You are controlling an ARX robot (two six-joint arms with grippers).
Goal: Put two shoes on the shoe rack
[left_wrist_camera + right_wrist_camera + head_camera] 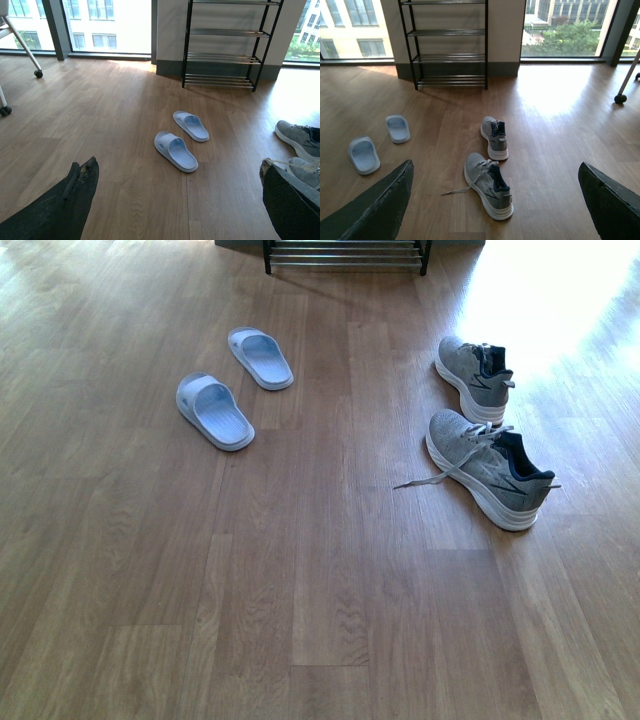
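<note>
Two grey knit sneakers lie on the wood floor at the right: the near one [492, 470] with a loose lace, the far one [475, 378] behind it. Two pale blue slippers lie at the left, near [213, 411] and far [261, 358]. The black and chrome shoe rack [346, 254] stands at the far edge. Neither arm shows in the front view. My left gripper [180, 192] is open and empty, high above the floor short of the slippers [175, 151]. My right gripper [495, 192] is open and empty short of the near sneaker [487, 184]; the rack [451, 46] has empty tiers.
The rack [225, 45] stands against a wall between large windows. A wheeled chair leg [37, 73] is at the far left and another caster [620, 98] at the far right. Strong sunlight glares on the floor by the far sneaker.
</note>
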